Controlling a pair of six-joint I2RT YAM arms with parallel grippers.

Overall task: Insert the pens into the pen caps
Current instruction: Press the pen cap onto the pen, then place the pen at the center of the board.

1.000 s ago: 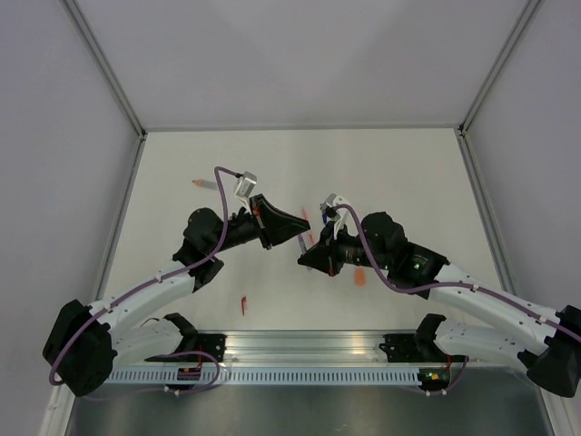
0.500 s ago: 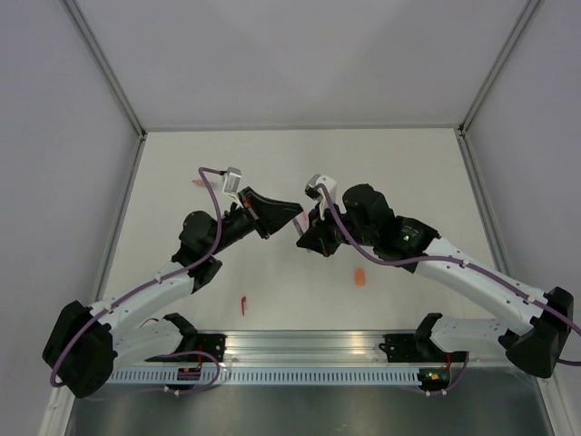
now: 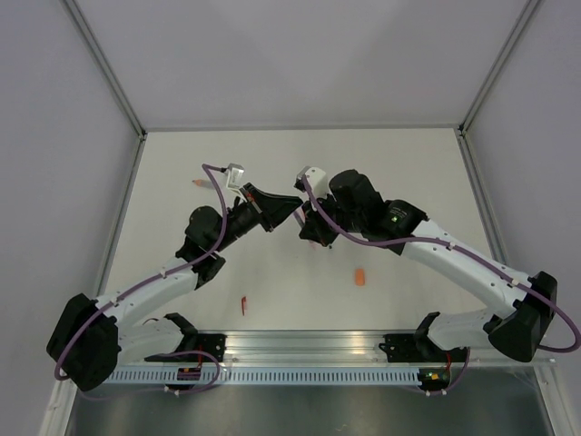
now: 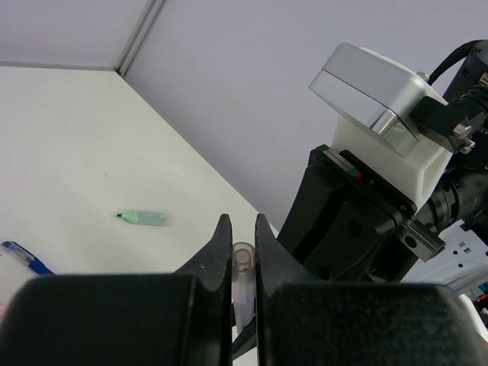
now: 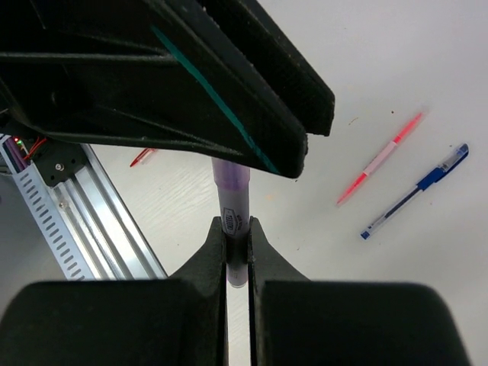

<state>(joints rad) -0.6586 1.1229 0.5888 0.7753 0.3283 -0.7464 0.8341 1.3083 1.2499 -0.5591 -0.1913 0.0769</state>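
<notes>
White table (image 3: 408, 173): left tool (image 4: 242, 229) pinches cap (image 4: 242, 259), right tool (image 5: 236, 229) pen (image 5: 231, 183).

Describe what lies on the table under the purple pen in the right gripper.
On the table below, off to one side: a red-pink pen and a blue pen. The left gripper, shut on a pale cap, covers the far end of the purple pen.

Lilac pen (image 5: 231, 187), pale lilac cap (image 4: 242, 263), red pen (image 5: 379, 158), blue pen (image 5: 415, 191) and orange cap (image 3: 360, 277).
</notes>
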